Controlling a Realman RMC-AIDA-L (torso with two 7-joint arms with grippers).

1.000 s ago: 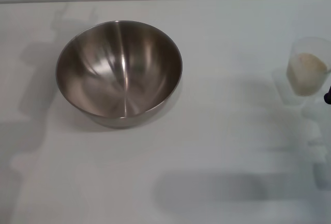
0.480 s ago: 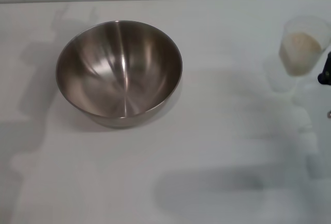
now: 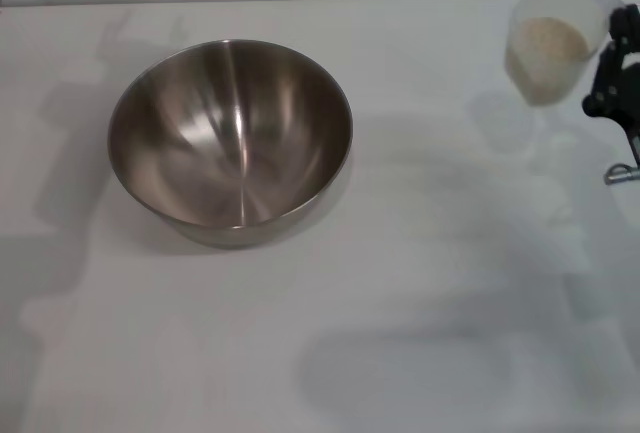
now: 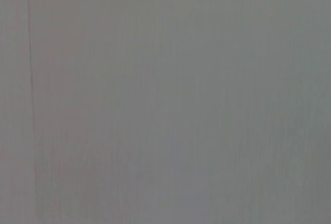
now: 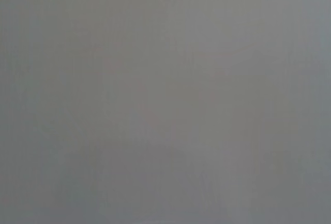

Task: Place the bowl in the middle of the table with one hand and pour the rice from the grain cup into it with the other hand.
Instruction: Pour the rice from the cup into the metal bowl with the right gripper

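Note:
The steel bowl (image 3: 230,138) stands upright on the white table (image 3: 420,283), left of the middle, and it holds nothing. The frosted grain cup (image 3: 548,58) is held upright in the air at the far right, with the pale rice (image 3: 547,41) inside it. My right gripper (image 3: 603,61) is shut on the cup's right side; only its black fingers (image 3: 612,78) show at the picture's edge. The cup's faint shadow (image 3: 500,118) lies on the table below it. My left gripper is out of view. Both wrist views show only plain grey.
A wide stretch of bare tabletop lies between the bowl and the cup. The table's far edge (image 3: 320,0) runs along the top against a grey wall. Soft arm shadows (image 3: 410,368) fall across the near part of the table.
The cup has risen off the table and moved up and to the left in the head view, carried by my right gripper, which now shows more. The bowl has not moved.

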